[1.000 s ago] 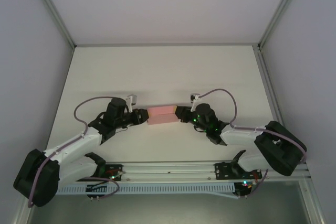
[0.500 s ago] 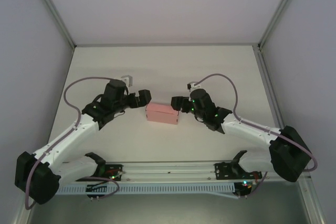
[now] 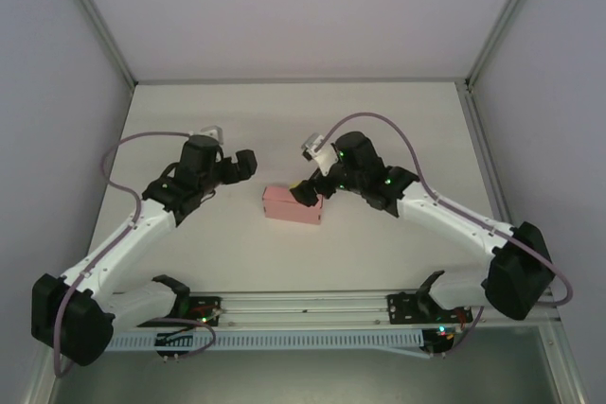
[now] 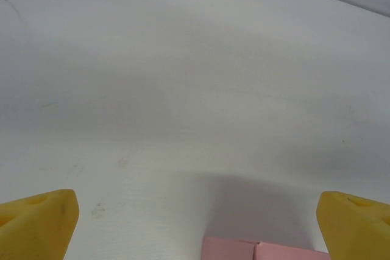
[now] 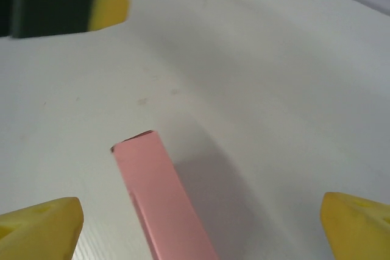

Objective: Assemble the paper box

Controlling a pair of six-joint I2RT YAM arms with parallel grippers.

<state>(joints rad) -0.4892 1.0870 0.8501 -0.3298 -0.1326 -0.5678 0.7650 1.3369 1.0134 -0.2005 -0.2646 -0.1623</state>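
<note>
Lying flat near the centre of the white tabletop (image 3: pixel 379 120): a small rectangular pink card box (image 3: pixel 292 205). Off its ten o'clock corner, the left gripper (image 3: pixel 242 166); over its three o'clock end, the right gripper (image 3: pixel 311 188). Both claws spread wide, grasping nothing.

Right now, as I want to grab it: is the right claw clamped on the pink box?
No, the right wrist view shows the right claw open, the paper box lying untouched between its fingertips.
</note>
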